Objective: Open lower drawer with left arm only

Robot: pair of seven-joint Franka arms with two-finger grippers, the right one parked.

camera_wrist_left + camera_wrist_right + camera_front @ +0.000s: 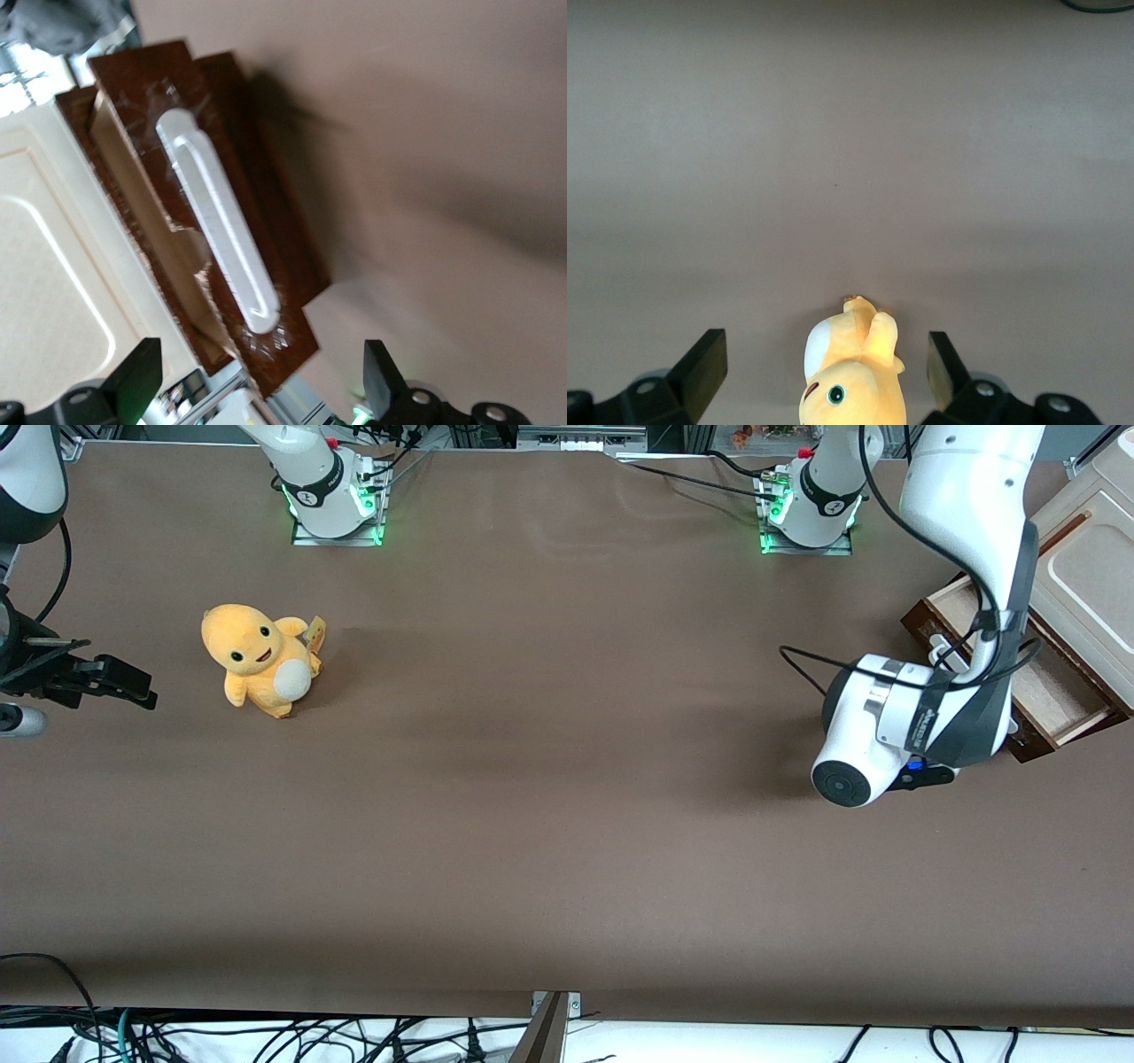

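The upper drawer [1054, 682] stands pulled out of the cream cabinet [1094, 576] at the working arm's end of the table, its pale wood inside showing. Its dark brown front [279, 239] carries a whitish bar handle [217, 221]. The left arm [966, 505] bends down to its wrist [886, 717] right in front of that drawer front. In the left wrist view my gripper [261, 367] is open; both black fingers [142, 372] stand wide apart and clear of the handle, with nothing held between them.
An orange plush toy [261, 657] sits on the brown table [567, 797] toward the parked arm's end, also caught by the right wrist view as the plush toy [852, 376]. Two arm bases [332, 491] stand along the table's edge farthest from the front camera.
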